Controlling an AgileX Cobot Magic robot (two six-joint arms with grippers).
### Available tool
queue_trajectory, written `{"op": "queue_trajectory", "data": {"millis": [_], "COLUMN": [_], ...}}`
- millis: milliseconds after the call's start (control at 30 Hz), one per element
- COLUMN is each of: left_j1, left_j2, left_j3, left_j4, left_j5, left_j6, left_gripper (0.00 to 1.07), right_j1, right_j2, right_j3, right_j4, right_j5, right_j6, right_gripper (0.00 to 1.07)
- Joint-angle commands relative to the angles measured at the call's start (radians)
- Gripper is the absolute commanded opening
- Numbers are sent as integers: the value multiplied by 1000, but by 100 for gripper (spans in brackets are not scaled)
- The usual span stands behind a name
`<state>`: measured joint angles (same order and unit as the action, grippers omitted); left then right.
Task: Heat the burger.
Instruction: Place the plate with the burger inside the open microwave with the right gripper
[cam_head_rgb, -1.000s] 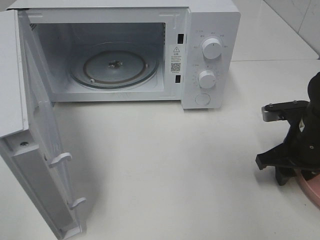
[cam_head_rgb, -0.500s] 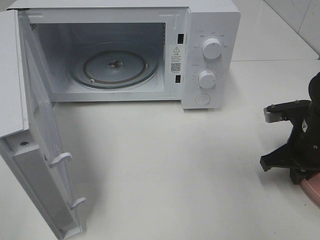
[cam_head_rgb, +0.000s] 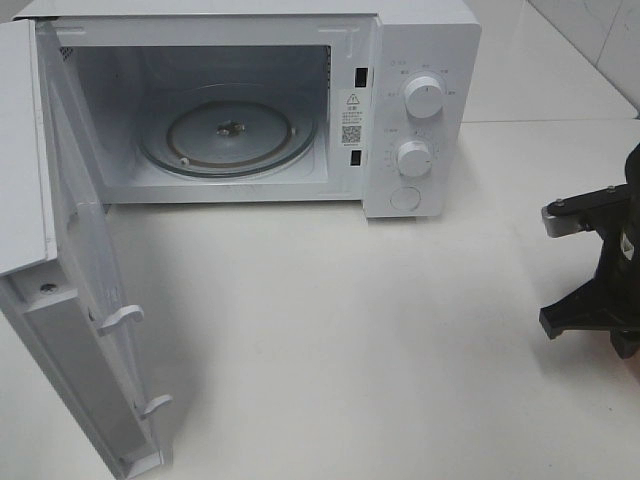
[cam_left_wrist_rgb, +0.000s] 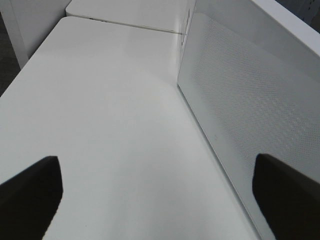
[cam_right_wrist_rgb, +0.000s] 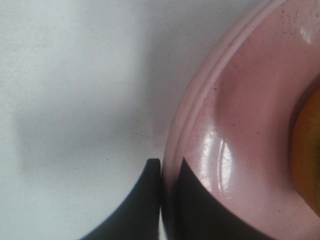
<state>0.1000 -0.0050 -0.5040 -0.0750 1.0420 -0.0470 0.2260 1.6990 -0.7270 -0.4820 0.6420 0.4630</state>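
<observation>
Pink plate (cam_right_wrist_rgb: 235, 115) clamped by right hand (cam_right_wrist_rgb: 168, 166).

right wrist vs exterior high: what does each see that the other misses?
Right wrist only: the pink plate, its rim pinched by the right gripper, plus an orange sliver, likely the burger. Exterior high only: the open microwave, its turntable and its door. Both: the white table and part of that gripper.

We see a white table (cam_head_rgb: 330, 320) beneath the microwave (cam_head_rgb: 430, 40); white wall tiles (cam_head_rgb: 600, 40) behind its right side; soft light.
</observation>
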Motion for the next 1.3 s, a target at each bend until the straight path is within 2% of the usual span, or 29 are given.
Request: {"op": "queue_trajectory", "data": {"millis": [33,633,1300], "left_j1": [3,3,3], "left_j2": [-21,-21,-21], "left_j3": [2,2,2], "left_j4": [-3,-3,-3], "left_j5": [-10,-10,-10], "left_j6": [0,0,0], "left_gripper": [98,98,98], "right_j1": [18,184,456], "right_j2": [-16,-145,-256], "right_j3": [6,7,8], "right_j4": [-64,-165,-208], "right_j5": [43,198,369], "right_j6": [46,83,83], "right_gripper": [0,0,0]}}
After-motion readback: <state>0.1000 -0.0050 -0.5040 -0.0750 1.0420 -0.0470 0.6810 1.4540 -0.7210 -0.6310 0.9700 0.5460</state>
